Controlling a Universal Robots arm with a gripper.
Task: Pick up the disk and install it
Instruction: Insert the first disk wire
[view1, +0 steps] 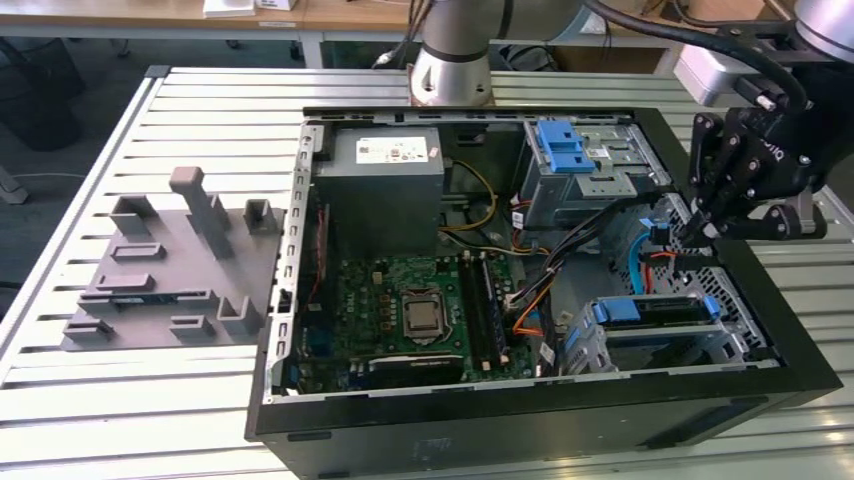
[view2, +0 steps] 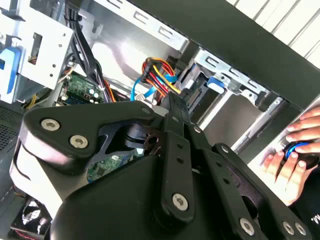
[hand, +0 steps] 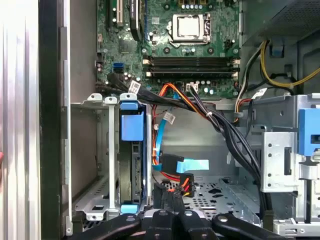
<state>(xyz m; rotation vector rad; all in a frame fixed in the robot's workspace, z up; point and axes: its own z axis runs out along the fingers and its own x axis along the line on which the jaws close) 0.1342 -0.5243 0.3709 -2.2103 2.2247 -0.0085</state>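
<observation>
The disk (view1: 654, 310), silver in a blue plastic carrier, sits inside the lower drive cage of the open computer case (view1: 534, 420), toward the exterior view's right. In the first wrist view the disk (hand: 131, 165) stands on edge in the metal cage, with blue tabs at both ends. My gripper (view1: 687, 235) hangs over the case's right side, just beyond the cage. Its black fingers (hand: 162, 200) are drawn together beside a black cable connector (hand: 186, 184) with red and orange wires. The gripper (view2: 172, 102) points at the same wire bundle. Nothing shows clamped between the fingers.
A grey power-supply box (view1: 387, 165), the green motherboard (view1: 414, 310) and an upper cage with a blue latch (view1: 567, 150) fill the case. Black cable bundles (hand: 220, 130) cross near the gripper. A grey fixture (view1: 167, 265) lies on the slatted table. A person's hand (view2: 292, 150) rests outside the case.
</observation>
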